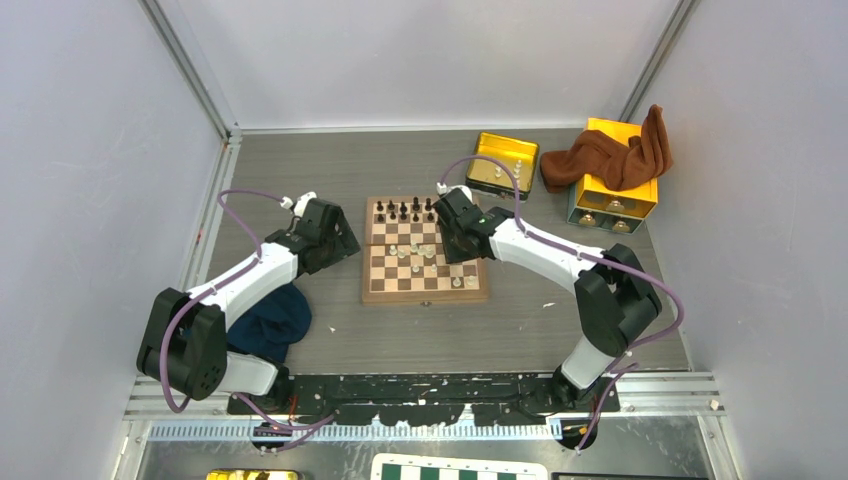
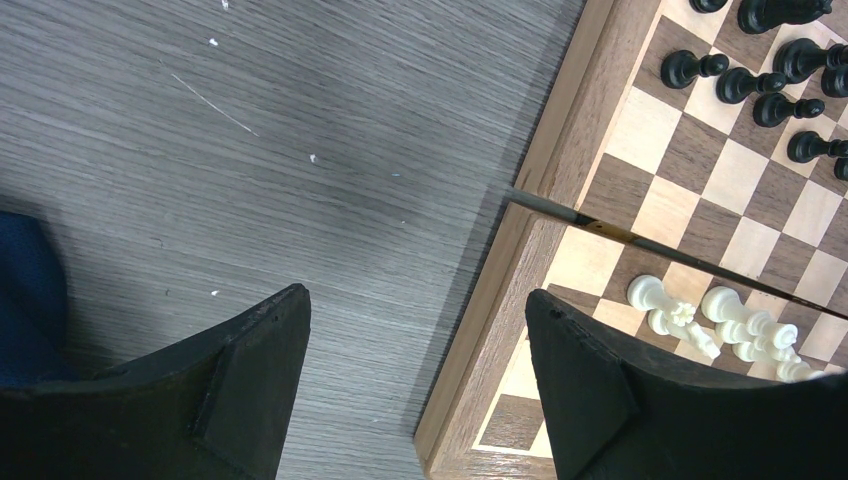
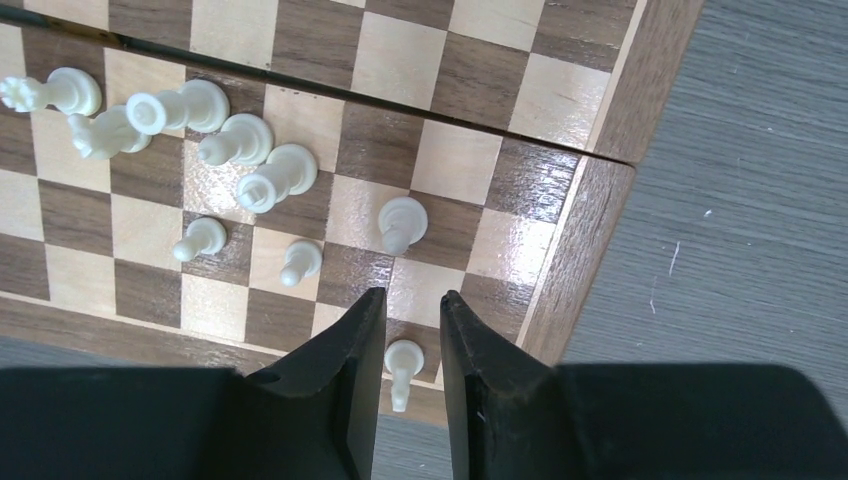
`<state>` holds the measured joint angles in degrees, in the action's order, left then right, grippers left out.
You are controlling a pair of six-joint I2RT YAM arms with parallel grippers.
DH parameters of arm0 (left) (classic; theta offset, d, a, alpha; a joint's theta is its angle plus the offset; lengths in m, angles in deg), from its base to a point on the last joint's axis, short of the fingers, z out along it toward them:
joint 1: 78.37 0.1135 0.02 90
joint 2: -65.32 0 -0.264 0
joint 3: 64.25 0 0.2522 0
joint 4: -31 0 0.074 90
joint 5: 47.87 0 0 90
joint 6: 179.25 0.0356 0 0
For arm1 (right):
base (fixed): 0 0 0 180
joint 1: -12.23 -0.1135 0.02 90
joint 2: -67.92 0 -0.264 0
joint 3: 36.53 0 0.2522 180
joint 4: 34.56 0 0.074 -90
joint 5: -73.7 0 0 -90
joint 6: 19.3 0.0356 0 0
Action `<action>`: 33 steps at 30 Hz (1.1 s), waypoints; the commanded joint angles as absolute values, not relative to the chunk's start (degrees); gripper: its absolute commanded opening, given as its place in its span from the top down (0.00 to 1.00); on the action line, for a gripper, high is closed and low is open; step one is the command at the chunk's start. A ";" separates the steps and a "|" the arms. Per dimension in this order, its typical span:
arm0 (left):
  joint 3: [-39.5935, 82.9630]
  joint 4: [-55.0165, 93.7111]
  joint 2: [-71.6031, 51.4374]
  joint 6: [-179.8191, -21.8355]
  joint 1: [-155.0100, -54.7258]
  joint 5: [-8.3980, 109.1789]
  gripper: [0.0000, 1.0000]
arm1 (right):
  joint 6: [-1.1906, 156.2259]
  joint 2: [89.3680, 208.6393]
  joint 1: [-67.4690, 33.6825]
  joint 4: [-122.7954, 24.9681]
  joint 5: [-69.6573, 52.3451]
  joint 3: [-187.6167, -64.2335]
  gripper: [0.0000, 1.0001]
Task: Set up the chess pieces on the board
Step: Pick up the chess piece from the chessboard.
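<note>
Between the right fingers (image 3: 335, 385) stands a white pawn (image 3: 403, 362).

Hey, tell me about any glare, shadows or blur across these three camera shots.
Right wrist view: light glares off glossy squares of the board near its right border; white pieces stay sharp. Left wrist view: the board shades a soft strip of table; the left pincer's fingers read flat black. Top view: even light, dark pieces tiny.
</note>
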<state>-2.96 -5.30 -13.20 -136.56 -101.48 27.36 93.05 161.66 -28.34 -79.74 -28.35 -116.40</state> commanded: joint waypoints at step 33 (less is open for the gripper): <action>-1.97 -3.77 -12.01 -135.21 -101.13 26.57 0.20 | 90.61 167.92 -26.44 -76.37 -25.89 -122.34 0.68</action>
